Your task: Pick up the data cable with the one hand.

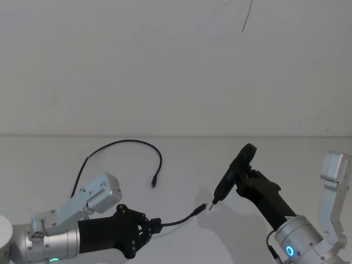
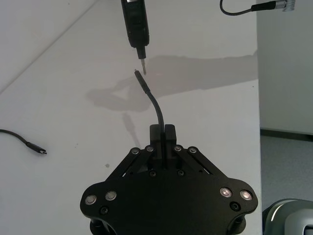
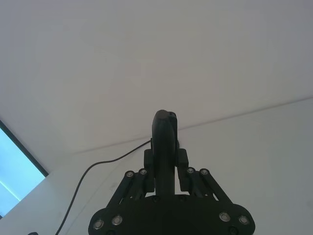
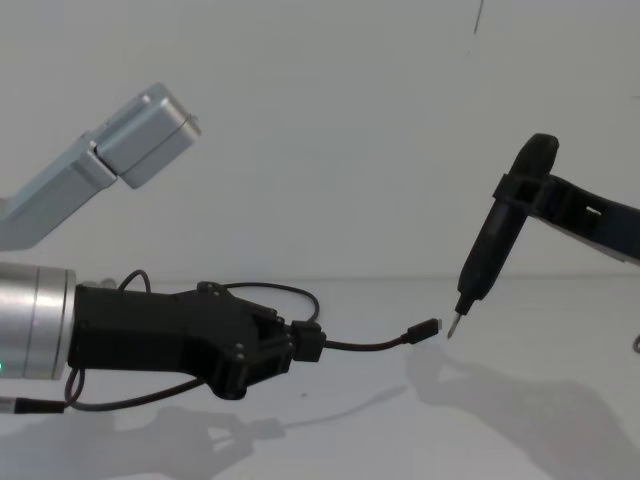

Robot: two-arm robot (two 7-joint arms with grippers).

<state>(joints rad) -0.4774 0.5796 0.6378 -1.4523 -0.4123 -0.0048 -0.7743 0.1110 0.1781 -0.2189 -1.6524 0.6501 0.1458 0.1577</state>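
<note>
Gripping the data cable (image 1: 176, 219) near one end, my left gripper (image 1: 155, 225) has its two black fingers (image 2: 163, 133) clamped together on the cord, low at the near left of the white table (image 1: 181, 165). A short length of cable arcs out past my fingertips and ends in a small connector plug (image 4: 424, 329) held above the tabletop. The rest of the cord trails back behind me, loops across the far-left part of the table and ends in a second plug (image 1: 154, 182) lying flat on the surface. From the near right, my right gripper (image 3: 165, 161) comes in with its fingers pressed against the sides of a black stick-shaped tool (image 1: 234, 173), which tilts downward toward the left. Its pale tip (image 4: 453, 326) sits just beside the raised plug; whether the two touch I cannot tell. A plain pale wall (image 1: 176, 66) rises behind the table.
</note>
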